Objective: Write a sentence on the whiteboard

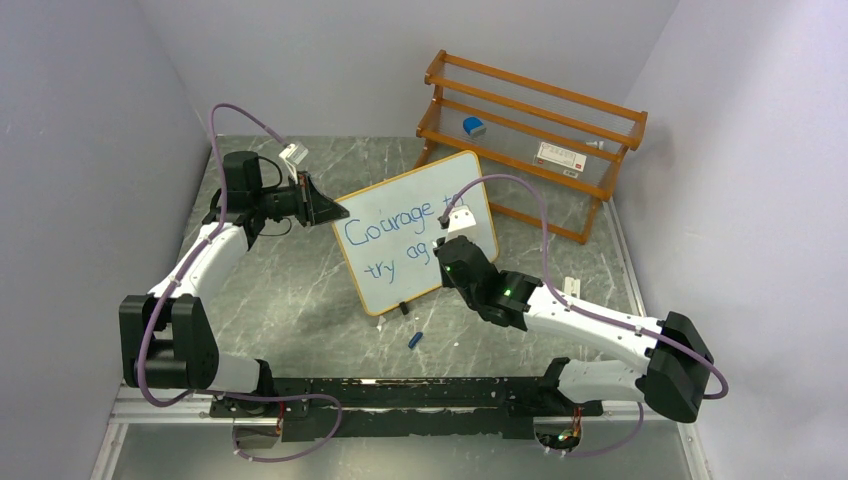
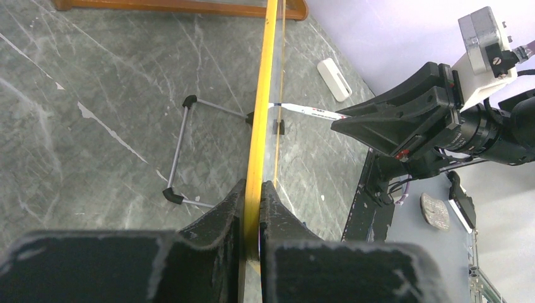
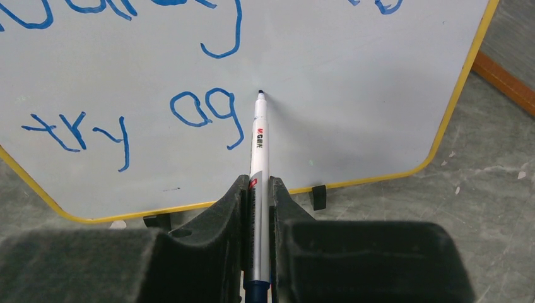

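The whiteboard (image 1: pixel 398 288) stands tilted on the table, its frame orange-yellow. My left gripper (image 1: pixel 325 208) is shut on its left edge; in the left wrist view the two jaws (image 2: pixel 252 186) pinch the yellow frame (image 2: pixel 265 82) edge-on. The sentence (image 1: pixel 395 228) is in blue and reads "Courage t…" over "try ag"; my right arm hides part of it. My right gripper (image 3: pixel 257 180) is shut on a white marker (image 3: pixel 258 145). The marker's tip is at the board (image 3: pixel 353 95), just right of the "ag" (image 3: pixel 205 113). From above, the right gripper (image 1: pixel 455 255) is in front of the board's lower right.
A wooden rack (image 1: pixel 530 120) stands at the back right, holding a blue item (image 1: pixel 474 126) and a white box (image 1: pixel 558 157). A blue cap (image 1: pixel 415 340) lies on the table in front of the board. The board's wire stand (image 2: pixel 183 151) props it from behind.
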You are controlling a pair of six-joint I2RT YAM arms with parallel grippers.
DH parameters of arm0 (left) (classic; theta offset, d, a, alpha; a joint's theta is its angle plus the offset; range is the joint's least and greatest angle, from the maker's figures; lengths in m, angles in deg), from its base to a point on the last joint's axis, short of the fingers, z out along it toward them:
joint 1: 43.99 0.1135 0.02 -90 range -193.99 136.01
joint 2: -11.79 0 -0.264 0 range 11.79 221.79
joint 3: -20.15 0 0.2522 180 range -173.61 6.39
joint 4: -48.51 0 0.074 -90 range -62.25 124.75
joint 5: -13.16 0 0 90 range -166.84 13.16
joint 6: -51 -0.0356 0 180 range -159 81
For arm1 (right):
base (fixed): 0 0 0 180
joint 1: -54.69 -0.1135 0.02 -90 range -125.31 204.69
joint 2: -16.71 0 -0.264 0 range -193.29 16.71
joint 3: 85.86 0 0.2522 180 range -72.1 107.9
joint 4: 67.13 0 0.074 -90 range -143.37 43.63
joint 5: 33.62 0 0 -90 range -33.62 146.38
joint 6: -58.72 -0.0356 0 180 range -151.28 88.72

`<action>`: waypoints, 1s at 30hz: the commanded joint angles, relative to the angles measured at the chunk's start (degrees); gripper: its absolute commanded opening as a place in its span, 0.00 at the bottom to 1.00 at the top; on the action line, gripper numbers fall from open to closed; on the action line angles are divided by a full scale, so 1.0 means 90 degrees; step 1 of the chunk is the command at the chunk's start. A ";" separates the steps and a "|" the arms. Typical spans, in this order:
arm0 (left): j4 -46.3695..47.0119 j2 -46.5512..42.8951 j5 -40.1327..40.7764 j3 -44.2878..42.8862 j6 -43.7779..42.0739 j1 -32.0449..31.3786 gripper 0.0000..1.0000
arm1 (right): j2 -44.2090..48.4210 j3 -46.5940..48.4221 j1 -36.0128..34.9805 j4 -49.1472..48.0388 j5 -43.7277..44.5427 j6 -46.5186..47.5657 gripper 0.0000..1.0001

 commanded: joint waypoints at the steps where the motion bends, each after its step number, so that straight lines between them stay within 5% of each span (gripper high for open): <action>1: -0.0449 0.0231 0.0576 0.0078 -0.0361 -0.0189 0.05 | -0.0073 0.0102 0.0084 -0.0260 0.0160 0.0046 0.00; 30: -0.0466 0.0235 0.0587 0.0064 -0.0365 -0.0189 0.05 | 0.0027 0.0098 0.0055 -0.0396 -0.0577 0.0371 0.00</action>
